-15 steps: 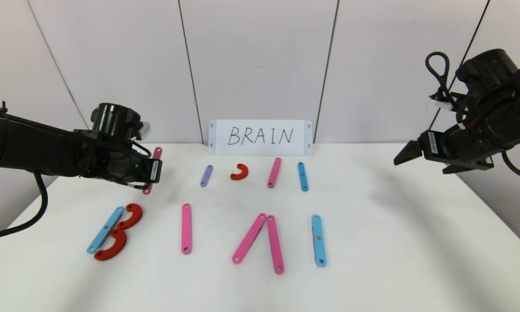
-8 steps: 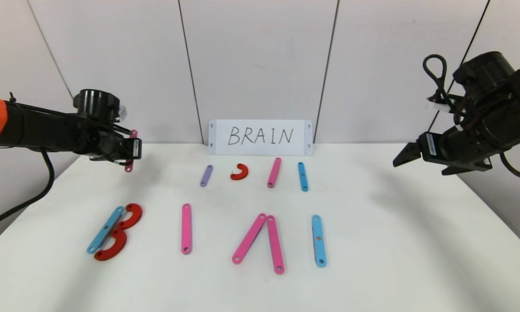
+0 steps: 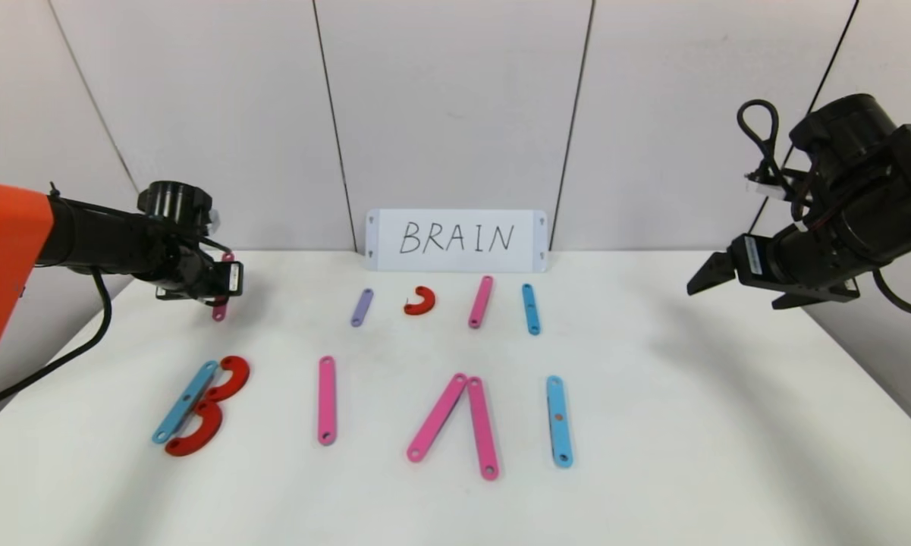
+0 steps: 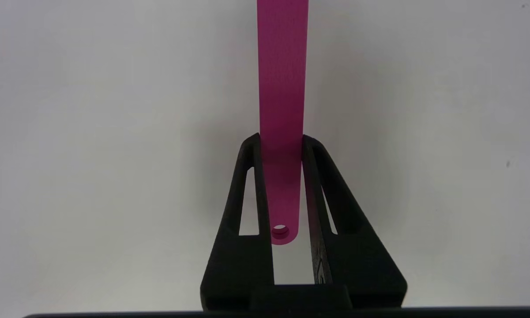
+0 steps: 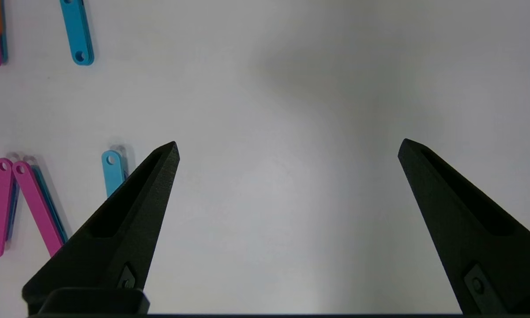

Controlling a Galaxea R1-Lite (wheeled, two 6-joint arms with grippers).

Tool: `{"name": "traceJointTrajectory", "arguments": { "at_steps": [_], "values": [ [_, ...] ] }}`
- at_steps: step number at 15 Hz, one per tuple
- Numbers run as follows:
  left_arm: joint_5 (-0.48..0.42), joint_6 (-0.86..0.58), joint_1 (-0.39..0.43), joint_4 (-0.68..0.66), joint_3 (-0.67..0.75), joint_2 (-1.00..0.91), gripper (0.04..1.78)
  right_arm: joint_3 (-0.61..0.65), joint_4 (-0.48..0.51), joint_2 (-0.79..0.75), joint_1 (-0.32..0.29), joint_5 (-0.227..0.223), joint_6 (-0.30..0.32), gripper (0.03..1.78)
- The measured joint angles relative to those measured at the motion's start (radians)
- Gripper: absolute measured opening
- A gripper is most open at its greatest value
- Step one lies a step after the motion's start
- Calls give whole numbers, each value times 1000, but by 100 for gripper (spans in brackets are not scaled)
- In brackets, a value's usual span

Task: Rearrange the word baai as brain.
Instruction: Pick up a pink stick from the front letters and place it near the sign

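The word lies along the front of the white table (image 3: 652, 425). A light-blue strip with two red arcs (image 3: 211, 406) forms a B. To its right come a single pink strip (image 3: 326, 400), two pink strips (image 3: 455, 421) leaning together at their tops, and a light-blue strip (image 3: 559, 421). My left gripper (image 3: 226, 292) is over the table's far-left corner, shut on another pink strip (image 4: 282, 88), which sticks out past the fingertips (image 4: 252, 145). My right gripper (image 3: 702, 277) hovers open above the table's right side, with nothing between its fingers (image 5: 159, 176).
A white card (image 3: 456, 240) reading BRAIN leans on the back wall. In front of it lie a purple strip (image 3: 361, 307), a red arc (image 3: 420, 300), a pink strip (image 3: 480, 302) and a light-blue strip (image 3: 530, 309). The table's left edge is near my left arm.
My left arm has carried the pink strip leftward and toward the back-left corner, then slightly down. The right arm has barely shifted.
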Motion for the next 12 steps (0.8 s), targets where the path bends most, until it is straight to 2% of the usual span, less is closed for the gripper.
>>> {"name": "traceJointTrajectory", "arguments": {
  "at_steps": [3, 6, 8, 12],
  "values": [
    [0, 3, -1, 12, -4, 23, 28, 1, 0, 1, 0, 0, -1, 174],
    [-1, 0, -7, 10, -5, 30, 42, 1, 0, 2, 1, -1, -1, 174],
    [-3, -1, -12, 10, -5, 31, 64, 1, 0, 3, 1, -1, -2, 174],
    [-9, -8, -20, 19, -3, 26, 133, 3, 1, 3, 1, -1, -7, 174]
  ]
}}
